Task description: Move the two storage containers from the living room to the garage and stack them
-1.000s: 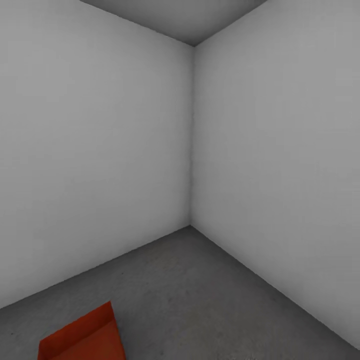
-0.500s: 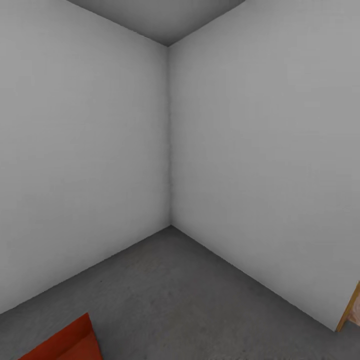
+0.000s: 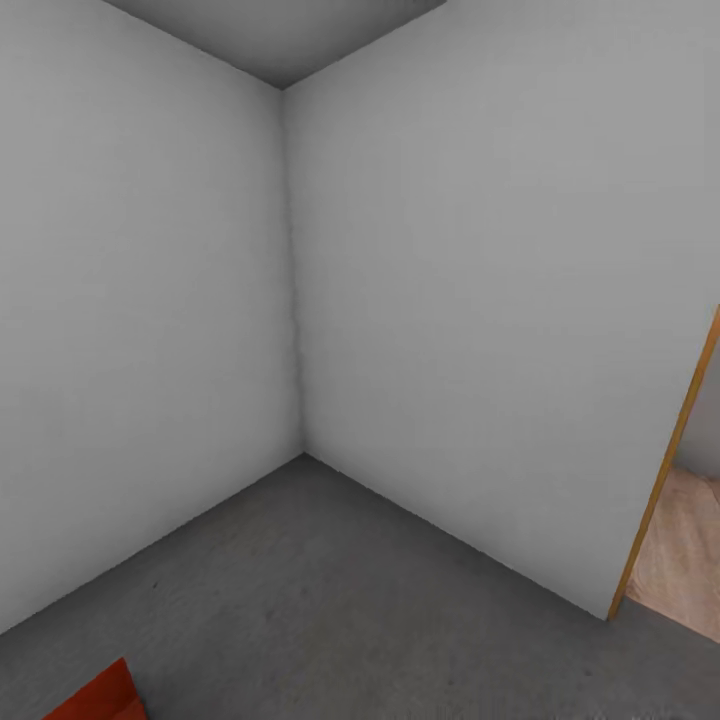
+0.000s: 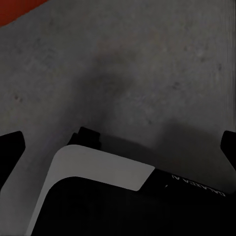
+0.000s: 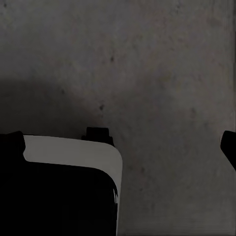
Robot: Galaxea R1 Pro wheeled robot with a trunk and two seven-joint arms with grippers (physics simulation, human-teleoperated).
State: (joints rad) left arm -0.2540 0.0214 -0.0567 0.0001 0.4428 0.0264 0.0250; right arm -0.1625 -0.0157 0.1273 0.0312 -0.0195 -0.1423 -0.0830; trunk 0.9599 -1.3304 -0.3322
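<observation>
Where two plain white walls meet, rough mottled grey concrete floor spreads; an orange-red plastic container corner sits at seven o'clock. Both grippers hang spread apart, empty, over concrete.

Grey concrete floor, orange container corner, fingers apart w/ nothing between.

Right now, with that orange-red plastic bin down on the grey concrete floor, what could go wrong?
1. The orange-red plastic bin sits at the head view's lower left edge, so the base could bump it unseen.
2. The wood-framed doorway is narrow; the base might clip its frame.
3. Both open grippers hang low over the concrete floor.
</observation>
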